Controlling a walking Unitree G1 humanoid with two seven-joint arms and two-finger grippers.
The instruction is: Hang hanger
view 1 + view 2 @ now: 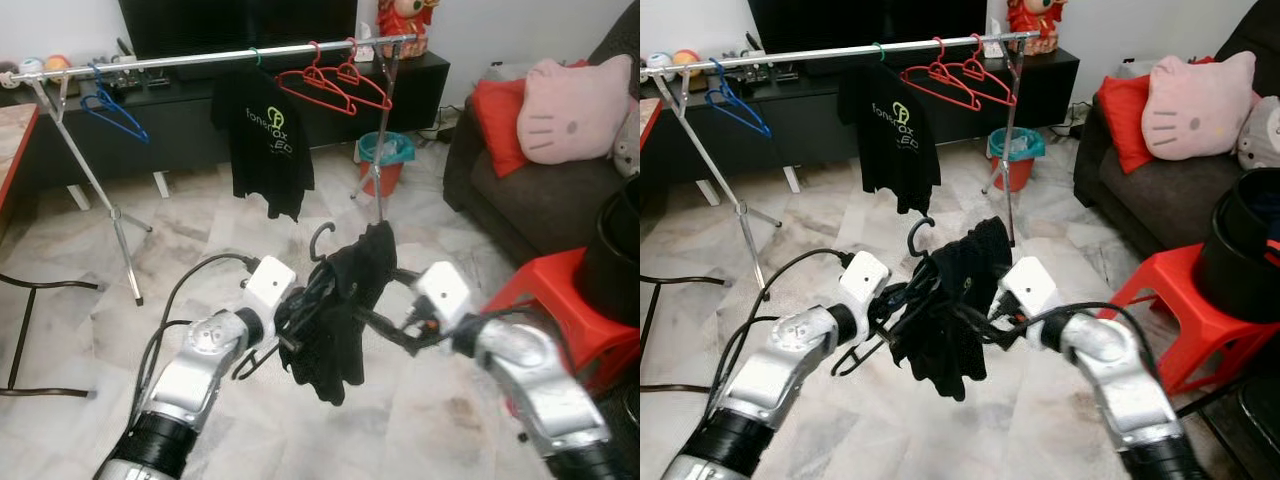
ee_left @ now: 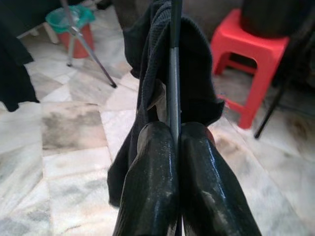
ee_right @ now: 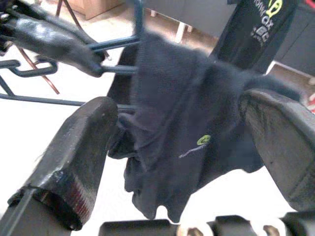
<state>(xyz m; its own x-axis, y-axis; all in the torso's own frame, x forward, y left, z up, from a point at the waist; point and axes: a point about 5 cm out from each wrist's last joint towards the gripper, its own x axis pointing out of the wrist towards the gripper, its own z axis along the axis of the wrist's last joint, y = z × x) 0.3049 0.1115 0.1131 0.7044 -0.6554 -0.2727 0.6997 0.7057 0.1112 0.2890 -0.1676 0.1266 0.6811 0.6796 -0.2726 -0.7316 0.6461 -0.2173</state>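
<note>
Both grippers meet in front of the robot, above the marble floor [image 1: 60, 340]. Its left gripper [image 1: 296, 333] has the two black fingers [image 2: 147, 191] pressed tight together on the thin plastic bar of a dark hanger [image 1: 322, 244], whose hook points up. On this hanger a black garment [image 1: 345, 310] is draped, bunched and hanging down in folds between the two arms. From the other side comes the right gripper [image 1: 383, 322] — its fingers [image 3: 74, 157] stand well apart, one on each side of the cloth, and I cannot tell if they touch it.

Behind them, further in the room, stands a clothes rack [image 1: 200, 57] with a long silver rail on thin tilted legs. A black T-shirt [image 1: 262, 140] with green print hangs near the middle of the rail, two red hangers [image 1: 335, 82] beside it toward the robot's right, and a blue hanger [image 1: 112, 108] near the left end.

On the right there is a red plastic stool [image 1: 560, 310], and a dark sofa [image 1: 540, 200] with a pink cushion [image 1: 575, 110] — a red cushion [image 1: 495, 120] lies just beside it. A teal and red bucket [image 1: 384, 160] stands by the rack's leg.
</note>
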